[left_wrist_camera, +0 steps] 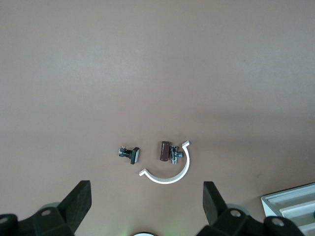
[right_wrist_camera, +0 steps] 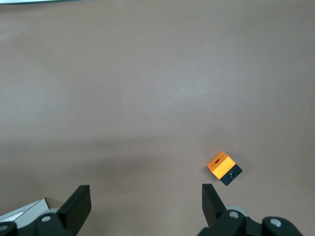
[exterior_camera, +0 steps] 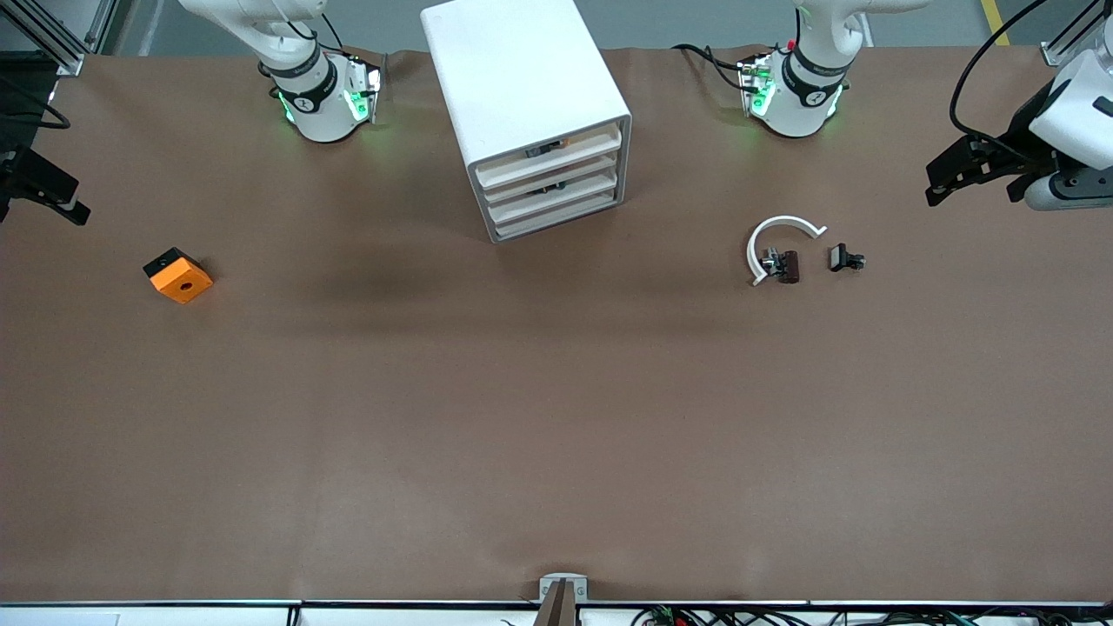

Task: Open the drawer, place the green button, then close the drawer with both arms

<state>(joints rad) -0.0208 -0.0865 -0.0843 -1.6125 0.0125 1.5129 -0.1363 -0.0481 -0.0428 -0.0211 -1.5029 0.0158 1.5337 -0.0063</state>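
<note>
The white cabinet [exterior_camera: 513,78] stands between the two arm bases, and its three tray drawers face the front camera. The drawer [exterior_camera: 556,202], third from the top, is pushed in like the others. No green-capped button shows in any view. My left gripper [exterior_camera: 969,184] hangs open and empty over the left arm's end of the table. In the left wrist view [left_wrist_camera: 146,204] it is over bare table beside a white arc [left_wrist_camera: 170,172]. My right gripper [exterior_camera: 52,196] is open and empty over the right arm's end, and in the right wrist view [right_wrist_camera: 146,201] it is over bare table.
An orange-and-black cube [exterior_camera: 177,275] with a hole lies toward the right arm's end, also in the right wrist view [right_wrist_camera: 224,168]. A white arc [exterior_camera: 778,239], a brown and metal part [exterior_camera: 783,264] and a black clip [exterior_camera: 843,258] lie toward the left arm's end. The top drawer shows a dark-and-orange item [exterior_camera: 543,148].
</note>
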